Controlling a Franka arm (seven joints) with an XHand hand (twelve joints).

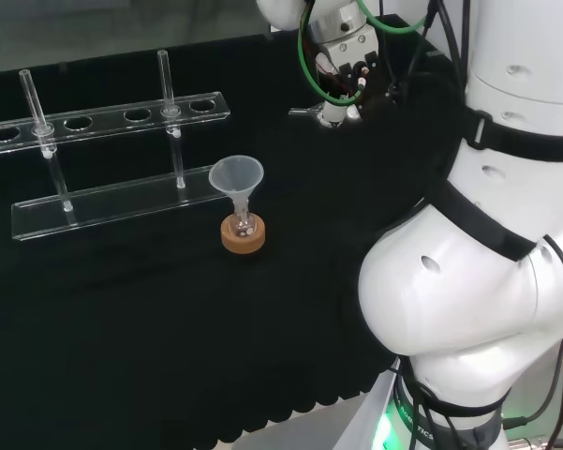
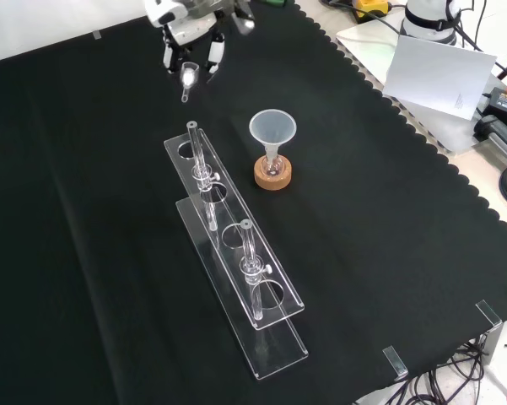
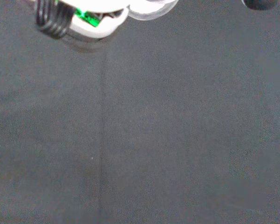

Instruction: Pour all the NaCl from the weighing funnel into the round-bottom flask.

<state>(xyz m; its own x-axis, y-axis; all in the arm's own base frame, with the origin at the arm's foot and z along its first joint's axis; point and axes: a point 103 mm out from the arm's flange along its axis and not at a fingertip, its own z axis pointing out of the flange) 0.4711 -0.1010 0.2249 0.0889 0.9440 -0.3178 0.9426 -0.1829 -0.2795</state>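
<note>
We see the hand (image 2: 190, 25) raised over the far edge of the black cloth (image 2: 110, 253) in the front view, its fingers (image 2: 213, 57) curled round a small clear weighing funnel (image 2: 187, 78) whose spout points sideways. Toward the middle of the cloth a round-bottom flask (image 2: 273, 166) sits on a cork ring (image 2: 273, 176), with a clear funnel (image 2: 272, 129) standing in its neck (we cannot tell what the flask holds). Just beside it, a clear rack (image 2: 236, 270) carries two glass tubes (image 2: 201, 164), and the hand is well apart from the flask.
</note>
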